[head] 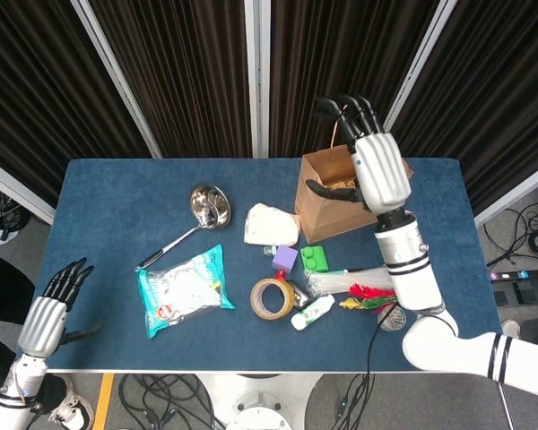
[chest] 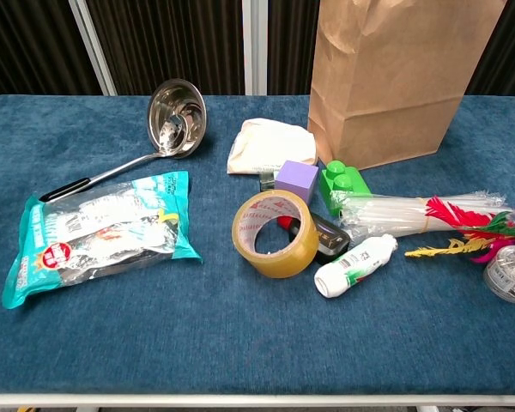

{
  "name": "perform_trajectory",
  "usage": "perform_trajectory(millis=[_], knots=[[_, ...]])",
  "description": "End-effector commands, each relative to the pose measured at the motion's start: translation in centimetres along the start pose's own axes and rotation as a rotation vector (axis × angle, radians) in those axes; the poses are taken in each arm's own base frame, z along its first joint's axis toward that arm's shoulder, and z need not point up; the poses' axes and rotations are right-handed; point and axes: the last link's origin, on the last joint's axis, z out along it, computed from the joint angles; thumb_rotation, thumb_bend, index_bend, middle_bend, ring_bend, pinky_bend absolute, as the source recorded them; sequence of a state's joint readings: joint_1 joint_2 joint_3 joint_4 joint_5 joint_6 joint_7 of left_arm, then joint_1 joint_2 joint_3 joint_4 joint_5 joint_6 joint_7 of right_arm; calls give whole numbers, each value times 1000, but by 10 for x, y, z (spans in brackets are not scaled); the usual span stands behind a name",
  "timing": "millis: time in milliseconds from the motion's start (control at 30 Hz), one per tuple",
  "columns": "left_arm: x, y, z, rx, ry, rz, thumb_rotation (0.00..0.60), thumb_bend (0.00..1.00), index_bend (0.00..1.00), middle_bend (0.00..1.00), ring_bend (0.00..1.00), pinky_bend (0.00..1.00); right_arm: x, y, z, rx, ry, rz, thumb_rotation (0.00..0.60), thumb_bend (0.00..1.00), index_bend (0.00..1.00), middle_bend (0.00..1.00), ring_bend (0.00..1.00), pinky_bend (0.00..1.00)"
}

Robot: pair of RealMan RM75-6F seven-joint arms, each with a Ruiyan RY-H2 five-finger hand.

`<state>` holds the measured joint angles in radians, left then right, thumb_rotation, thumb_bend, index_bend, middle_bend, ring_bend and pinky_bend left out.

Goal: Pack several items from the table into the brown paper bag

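Your right hand (head: 375, 170) is hovering above the open brown paper bag (head: 336, 204), with its fingers (head: 345, 109) spread wide and holding nothing. The hand is showing only in the head view. The bag is standing upright at the far right part of the desk (head: 117, 206); a golden item is lying inside it, partly hidden behind the hand.

Your left hand (head: 49, 313) is hanging off the near left corner of the desk, fingers apart and empty, well apart from every item.

The remaining items are lying on the blue desk surface:

- A steel ladle (chest: 173, 120) is resting left of centre, bowl toward the far side, handle pointing to the near left.
- A teal snack packet (chest: 99, 232) is lying flat, just beside the ladle handle on its near side.
- A white cloth pouch (chest: 270, 146) is sitting just left of the bag.
- A purple cube (chest: 297, 180) and a green block (chest: 343, 184) are standing side by side in front of the bag.
- A roll of brown tape (chest: 275, 233) is leaning on its edge near the cube.
- A small white bottle (chest: 356, 264) is lying on its side just right of the tape.
- A clear bundle of straws (chest: 395, 213) is lying across the right side, with a feathered shuttlecock (chest: 476, 227) just beside it.
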<state>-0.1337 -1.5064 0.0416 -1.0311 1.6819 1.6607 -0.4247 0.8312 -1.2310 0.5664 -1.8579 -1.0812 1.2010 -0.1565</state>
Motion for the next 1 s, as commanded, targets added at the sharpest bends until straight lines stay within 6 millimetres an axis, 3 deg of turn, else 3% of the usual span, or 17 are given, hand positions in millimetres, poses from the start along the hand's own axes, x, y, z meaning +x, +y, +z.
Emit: perform_trajectory(millis=[33, 233, 433, 733, 1000], knots=[[-1, 1, -1, -2, -4, 0, 600, 58, 87, 109, 0, 137, -11, 1, -31, 5, -147, -145, 600, 0, 110, 238, 82, 0], [-1, 2, -1, -1, -1, -2, 600, 58, 88, 109, 0, 136, -32, 19, -80, -37, -381, -363, 600, 0, 156, 234, 90, 0], [-3, 1, -2, 5, -7, -7, 600, 59, 88, 109, 0, 136, -54, 40, -118, -83, -519, -431, 600, 0, 177, 235, 110, 0], [-3, -5, -7, 25, 3, -16, 600, 58, 87, 109, 0, 136, -89, 70, -150, -133, -604, -478, 600, 0, 200, 245, 125, 0], [-1, -9, -9, 35, 13, -19, 600, 58, 87, 109, 0, 136, -121, 93, -165, -213, -700, -574, 600, 0, 202, 245, 125, 0]])
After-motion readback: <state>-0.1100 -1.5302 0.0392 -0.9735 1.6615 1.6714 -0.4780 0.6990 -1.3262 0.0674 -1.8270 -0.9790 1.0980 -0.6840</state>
